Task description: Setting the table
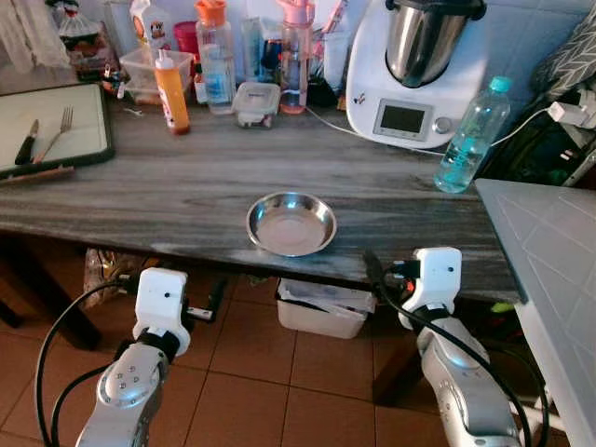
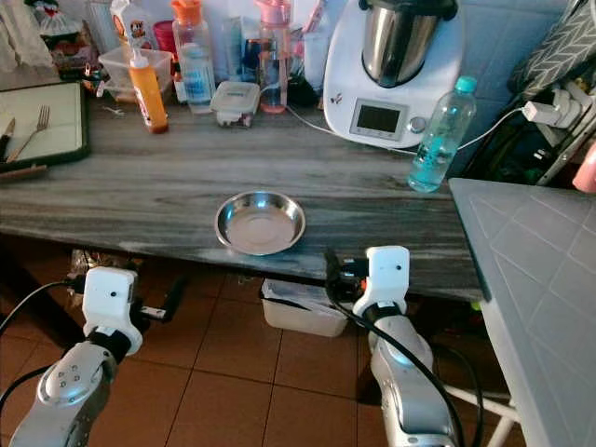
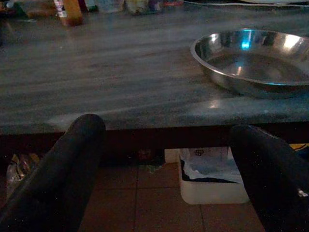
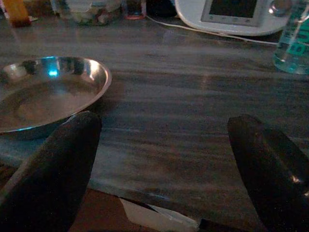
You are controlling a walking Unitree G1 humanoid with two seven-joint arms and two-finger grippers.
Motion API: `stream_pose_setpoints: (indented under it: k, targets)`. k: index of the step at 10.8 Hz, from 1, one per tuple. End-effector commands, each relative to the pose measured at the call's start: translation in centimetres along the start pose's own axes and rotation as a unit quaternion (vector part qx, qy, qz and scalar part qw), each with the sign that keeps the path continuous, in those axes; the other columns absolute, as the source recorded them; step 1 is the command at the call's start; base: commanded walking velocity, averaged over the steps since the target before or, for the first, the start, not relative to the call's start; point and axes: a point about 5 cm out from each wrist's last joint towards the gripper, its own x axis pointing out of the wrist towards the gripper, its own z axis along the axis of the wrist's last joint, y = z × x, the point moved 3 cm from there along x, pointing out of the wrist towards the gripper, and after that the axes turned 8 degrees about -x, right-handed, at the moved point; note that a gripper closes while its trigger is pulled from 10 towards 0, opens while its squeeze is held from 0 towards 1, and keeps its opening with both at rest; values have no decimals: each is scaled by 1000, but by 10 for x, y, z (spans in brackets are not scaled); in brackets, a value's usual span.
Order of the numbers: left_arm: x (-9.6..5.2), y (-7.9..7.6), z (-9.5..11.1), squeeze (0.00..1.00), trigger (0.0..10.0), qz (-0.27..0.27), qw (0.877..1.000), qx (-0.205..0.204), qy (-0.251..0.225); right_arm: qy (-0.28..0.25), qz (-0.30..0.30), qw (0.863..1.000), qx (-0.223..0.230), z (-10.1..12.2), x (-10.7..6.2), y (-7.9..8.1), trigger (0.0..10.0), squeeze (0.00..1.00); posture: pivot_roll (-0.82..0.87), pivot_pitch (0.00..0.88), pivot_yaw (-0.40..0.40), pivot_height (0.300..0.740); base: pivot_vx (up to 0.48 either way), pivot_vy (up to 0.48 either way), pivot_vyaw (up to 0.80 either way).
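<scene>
From the head views, a steel bowl (image 1: 291, 223) sat empty near the front edge of a grey wooden table (image 1: 168, 186), roughly midway between the two arms. The left gripper (image 1: 207, 309) hung just in front of the table edge over the tiled floor, and the right gripper (image 1: 384, 275) sat just at the table's front edge, right of the bowl. On a pale board with a dark rim (image 1: 93, 140) at the table's far left lay a fork (image 1: 58, 132) and a knife (image 1: 27, 142). Along the back stood an orange sauce bottle (image 1: 172, 93), a white kitchen machine (image 1: 414, 74) and a clear water bottle (image 1: 471, 138). A white plastic tub (image 1: 321, 310) rested on the floor under the table.

In the left wrist view, the two black fingers (image 3: 63, 179) stood wide apart, holding nothing, with the bowl (image 3: 253, 60) on the tabletop beyond them.

In the right wrist view, the fingers (image 4: 53, 169) were likewise spread and empty, just before the table edge, the bowl (image 4: 48, 94) close ahead of one of them.
</scene>
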Motion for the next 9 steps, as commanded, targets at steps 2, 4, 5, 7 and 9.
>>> stream_pose_setpoints:
  k: [2, 4, 5, 7, 9]
  targets:
    - [3, -2, 0, 0, 10000, 4, 1000, -15, 2, -12, 0, 1000, -8, 8, 1, -1, 10000, 0, 140, 0, -44, 740, 0, 0, -653]
    - [4, -7, 1, 0, 10000, -4, 1000, -13, 1, -8, 19, 999, 25, 8, 1, 4, 10000, 0, 139, 0, -41, 740, 0, 0, 0]
    - [4, -7, 2, 0, 10000, -4, 1000, -10, 0, -8, 32, 999, 32, 8, 1, 9, 10000, 0, 139, 0, -41, 740, 0, 0, 0]
    - [3, -6, 4, 0, 10000, -2, 1000, -2, -2, 2, 31, 999, 26, 5, 1, 10, 10000, 0, 145, 0, -40, 740, 0, 0, 0]
    - [3, -8, 3, 0, 10000, -4, 1000, -10, 6, -10, 19, 1000, 5, 8, 4, 8, 10000, 0, 147, 0, -38, 740, 0, 0, 0]
